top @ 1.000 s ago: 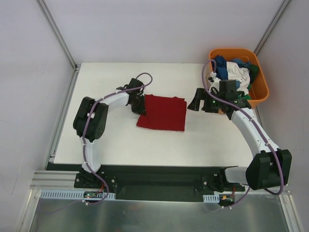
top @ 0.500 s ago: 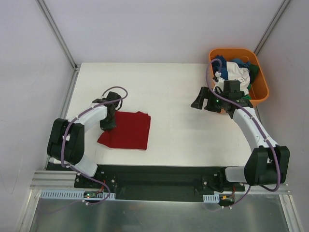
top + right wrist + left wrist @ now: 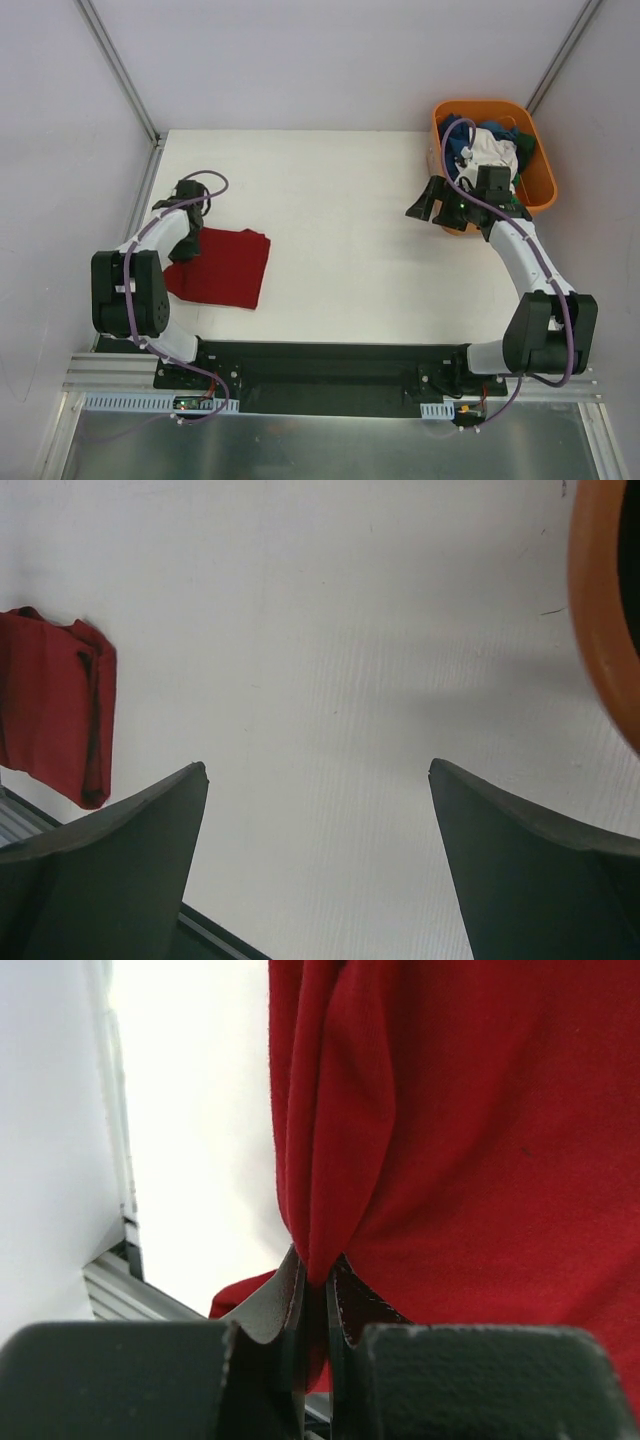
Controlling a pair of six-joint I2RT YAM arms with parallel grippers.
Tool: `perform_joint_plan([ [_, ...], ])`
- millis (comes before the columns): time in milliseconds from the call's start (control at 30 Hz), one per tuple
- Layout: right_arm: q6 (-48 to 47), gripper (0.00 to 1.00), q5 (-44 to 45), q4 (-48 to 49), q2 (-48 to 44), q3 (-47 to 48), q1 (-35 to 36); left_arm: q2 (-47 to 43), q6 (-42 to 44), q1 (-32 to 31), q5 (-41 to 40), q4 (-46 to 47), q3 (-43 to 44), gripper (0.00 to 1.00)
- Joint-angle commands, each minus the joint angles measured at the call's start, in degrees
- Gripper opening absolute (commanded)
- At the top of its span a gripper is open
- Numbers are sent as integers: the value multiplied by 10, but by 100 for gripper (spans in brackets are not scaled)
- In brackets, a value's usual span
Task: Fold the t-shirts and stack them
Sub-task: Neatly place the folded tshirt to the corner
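Top view: looks down from high behind the near edge, takes in the whole worktop (image 3: 350,200). Left wrist: sits very close against the red t-shirt (image 3: 480,1110). Right wrist: faces down from higher, shares that t-shirt and the orange tub (image 3: 597,610) with top view.

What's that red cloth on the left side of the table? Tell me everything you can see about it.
The dark red t-shirt is plain, soft cloth folded into a rough rectangle. It lies flat near the left front corner of the table. The left gripper is shut on the shirt's left edge, gathering the cloth into pleats there. Only the table and that gripper touch it.
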Motion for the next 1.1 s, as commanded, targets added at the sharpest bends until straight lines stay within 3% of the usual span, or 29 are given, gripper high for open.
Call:
perform_joint_plan([
  [0, 3, 97, -30, 24, 13, -8, -21, -9, 66, 52, -29, 9, 0, 0],
  [433, 21, 97, -23, 45, -34, -34, -59, 33, 110, 151, -86, 16, 31, 0],
  [667, 26, 97, -5, 57, -83, -59, -66, 46, 90, 160, -124, 13, 41, 4],
  [767, 26, 97, -1, 58, -93, -64, -69, 43, 72, 159, -156, 8, 53, 28],
  [800, 28, 97, -1, 58, -97, -65, -70, 42, 64, 159, -166, 0, 57, 54],
  [900, 35, 97, 7, 65, -105, -68, -70, 27, 3, 156, -145, -58, 104, 99],
  [1067, 47, 97, 27, 92, -138, -82, -69, -77, -52, 113, 26, -60, 144, 99],
])
